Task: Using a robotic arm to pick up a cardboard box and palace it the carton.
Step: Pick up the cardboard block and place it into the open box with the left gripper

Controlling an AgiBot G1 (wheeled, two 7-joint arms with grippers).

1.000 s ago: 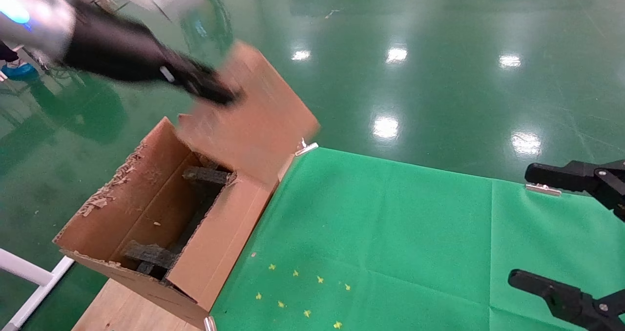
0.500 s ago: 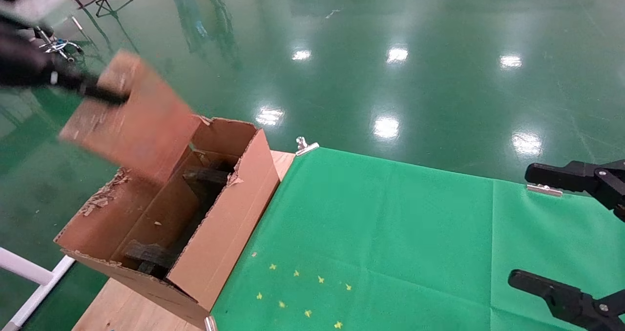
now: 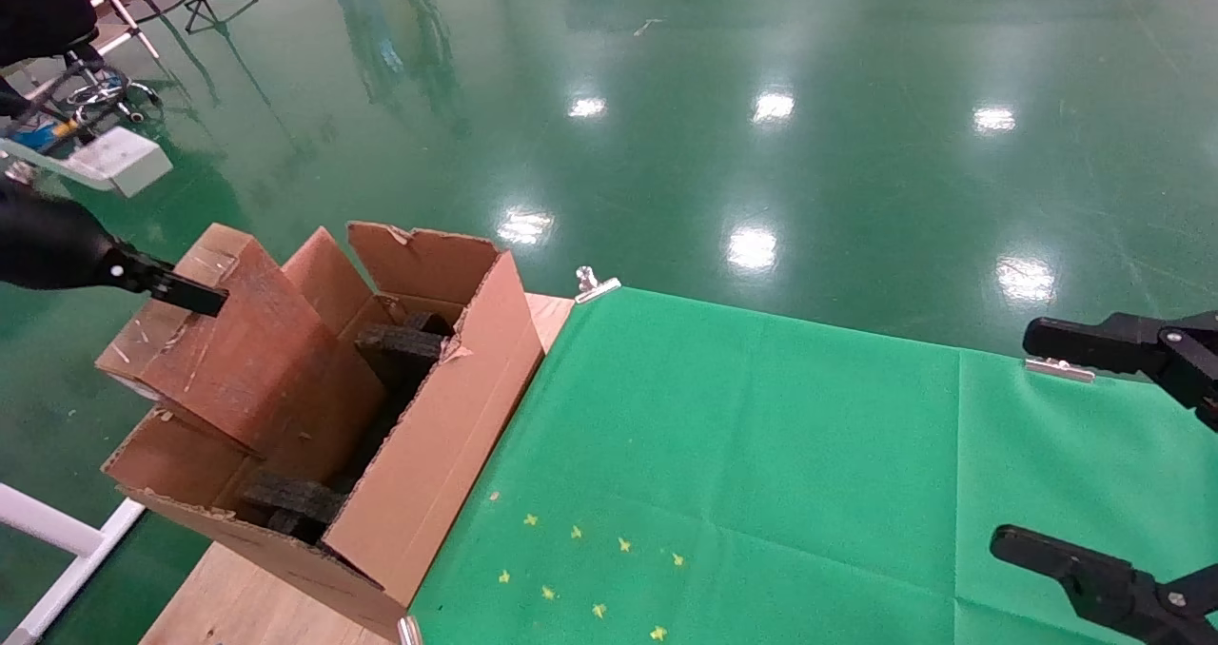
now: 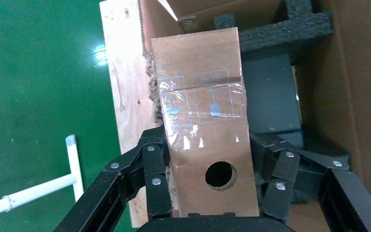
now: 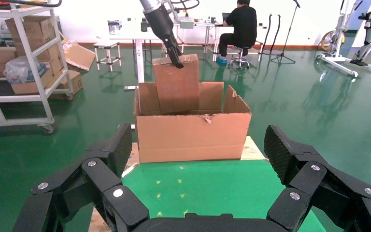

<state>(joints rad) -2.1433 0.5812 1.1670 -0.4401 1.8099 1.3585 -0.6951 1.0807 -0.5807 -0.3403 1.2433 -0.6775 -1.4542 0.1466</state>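
Observation:
My left gripper (image 3: 190,296) is shut on the cardboard box (image 3: 243,360), a small reddish-brown box. It holds the box tilted over the left side of the carton (image 3: 438,445), with the lower end down between the flaps. In the left wrist view my left gripper (image 4: 210,147) clamps the box (image 4: 200,111) on both sides; clear tape strips and a round hole show on its face. Black foam blocks (image 4: 290,29) lie within the carton. My right gripper (image 3: 1075,450) is open and empty over the table's right side. From the right wrist view (image 5: 198,150) the carton (image 5: 193,133) and box (image 5: 176,87) stand ahead.
A green cloth (image 3: 761,455) covers the table, clipped at its far edge (image 3: 595,286), with small yellow marks (image 3: 590,559) near the front. The carton stands on bare wood (image 3: 238,597) at the table's left end. A white frame (image 3: 57,531) stands on the floor. Shelves (image 5: 24,63) and a seated person (image 5: 239,26) are beyond.
My left gripper has swung the box from above the carton's far end to the left, then down. The box now sits lower, partly between the carton's flaps. The right arm has not moved.

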